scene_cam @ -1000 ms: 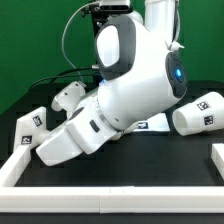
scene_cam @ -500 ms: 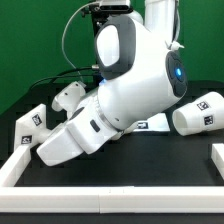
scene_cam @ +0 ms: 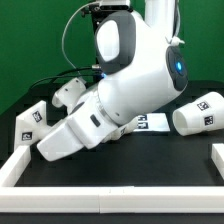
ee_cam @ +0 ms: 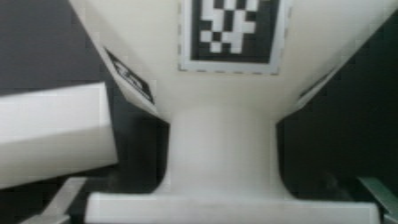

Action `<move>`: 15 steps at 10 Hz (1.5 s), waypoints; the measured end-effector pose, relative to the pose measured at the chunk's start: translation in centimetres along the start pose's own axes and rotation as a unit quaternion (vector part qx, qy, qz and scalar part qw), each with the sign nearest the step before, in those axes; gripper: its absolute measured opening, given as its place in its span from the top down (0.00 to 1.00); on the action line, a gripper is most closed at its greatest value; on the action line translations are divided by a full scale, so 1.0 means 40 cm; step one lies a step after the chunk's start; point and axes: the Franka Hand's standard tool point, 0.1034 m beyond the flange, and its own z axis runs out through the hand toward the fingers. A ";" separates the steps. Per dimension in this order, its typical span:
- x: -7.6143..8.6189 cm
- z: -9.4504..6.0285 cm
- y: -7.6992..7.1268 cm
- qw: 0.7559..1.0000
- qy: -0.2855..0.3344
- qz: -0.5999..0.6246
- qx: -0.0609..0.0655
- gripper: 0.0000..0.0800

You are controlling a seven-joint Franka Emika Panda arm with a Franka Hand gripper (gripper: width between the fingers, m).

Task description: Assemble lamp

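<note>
Two parts show beside the arm: base block, shade; end effector half-hidden, grip I cannot tell; wrist view crops a tagged part.

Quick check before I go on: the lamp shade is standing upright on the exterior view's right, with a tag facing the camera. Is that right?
No. The lamp shade lies on its side, not upright, as the exterior view shows. It is on that view's right, with a tag facing the camera.
</note>
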 end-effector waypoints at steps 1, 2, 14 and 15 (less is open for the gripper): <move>-0.018 -0.010 -0.014 1.000 0.005 -0.002 0.001 0.34; -0.035 -0.028 -0.023 1.000 0.011 0.000 -0.001 0.34; -0.015 -0.397 0.078 0.950 0.263 0.163 0.048 0.34; -0.014 -0.400 0.068 0.935 0.287 0.196 0.073 0.34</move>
